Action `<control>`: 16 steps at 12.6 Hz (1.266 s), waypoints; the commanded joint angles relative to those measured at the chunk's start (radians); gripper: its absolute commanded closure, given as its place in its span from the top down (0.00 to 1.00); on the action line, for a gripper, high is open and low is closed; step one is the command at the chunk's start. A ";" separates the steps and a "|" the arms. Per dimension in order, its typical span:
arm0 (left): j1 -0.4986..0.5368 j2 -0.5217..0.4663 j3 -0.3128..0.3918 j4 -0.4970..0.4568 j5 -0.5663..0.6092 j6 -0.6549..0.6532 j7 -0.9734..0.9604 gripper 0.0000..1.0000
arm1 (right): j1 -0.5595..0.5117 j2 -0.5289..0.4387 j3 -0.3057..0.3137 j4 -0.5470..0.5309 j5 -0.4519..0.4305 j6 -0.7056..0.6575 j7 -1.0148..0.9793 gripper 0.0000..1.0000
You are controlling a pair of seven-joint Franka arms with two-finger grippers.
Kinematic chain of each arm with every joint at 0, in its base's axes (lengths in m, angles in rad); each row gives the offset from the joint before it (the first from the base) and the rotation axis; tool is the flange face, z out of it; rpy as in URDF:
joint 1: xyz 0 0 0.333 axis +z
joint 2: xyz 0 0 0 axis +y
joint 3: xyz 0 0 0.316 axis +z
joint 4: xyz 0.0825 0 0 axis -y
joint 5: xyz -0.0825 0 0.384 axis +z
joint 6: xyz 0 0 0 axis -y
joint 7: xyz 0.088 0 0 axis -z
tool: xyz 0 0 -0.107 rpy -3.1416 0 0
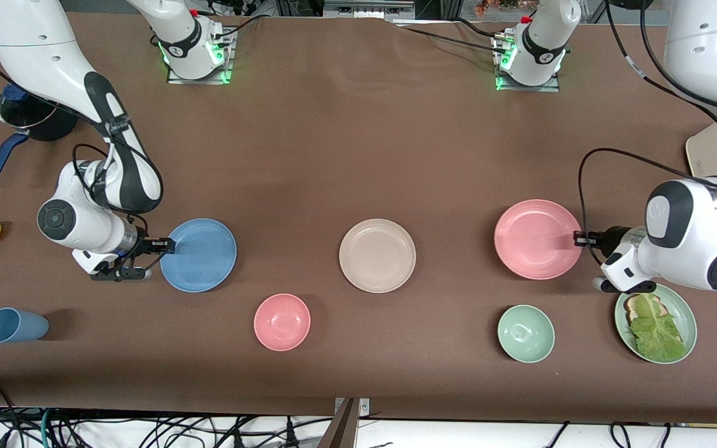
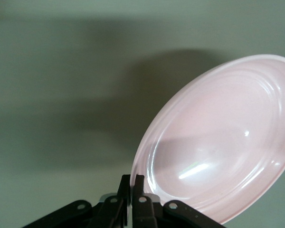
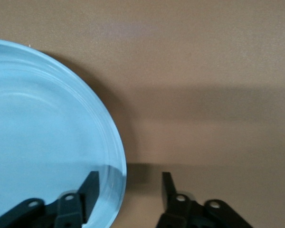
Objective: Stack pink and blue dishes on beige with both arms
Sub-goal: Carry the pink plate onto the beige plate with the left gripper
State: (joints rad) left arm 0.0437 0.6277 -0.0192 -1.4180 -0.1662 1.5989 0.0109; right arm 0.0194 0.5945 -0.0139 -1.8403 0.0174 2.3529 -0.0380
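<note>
Two arms at plates on a brown table (image 1: 346,143).
Left gripper (image 1: 581,238) pinches the pink plate's (image 1: 536,238) rim; right gripper (image 1: 165,247), spread, straddles the blue plate's (image 1: 200,255) rim. The beige plate (image 1: 377,255) sits between them.

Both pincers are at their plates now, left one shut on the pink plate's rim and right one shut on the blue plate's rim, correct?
Not quite. The left pincer is shut on the pink plate rim, but the right pincer is open, its fingers straddling the blue plate rim with a clear gap, as the right wrist view shows.
</note>
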 commanded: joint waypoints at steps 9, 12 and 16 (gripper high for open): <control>-0.277 0.121 -0.209 0.054 -0.125 0.303 -0.535 0.00 | -0.009 -0.021 0.012 -0.028 0.004 0.019 0.012 0.32; -0.332 0.174 -0.206 0.053 -0.118 0.409 -0.583 0.00 | -0.009 -0.021 0.012 -0.030 0.004 0.017 0.012 0.24; -0.321 0.162 -0.196 0.053 -0.107 0.403 -0.572 1.00 | -0.009 -0.021 0.012 -0.030 0.004 0.017 0.012 0.12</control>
State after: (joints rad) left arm -0.2819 0.7952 -0.2256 -1.3934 -0.2675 2.0198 -0.5642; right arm 0.0196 0.5943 -0.0124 -1.8446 0.0179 2.3561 -0.0365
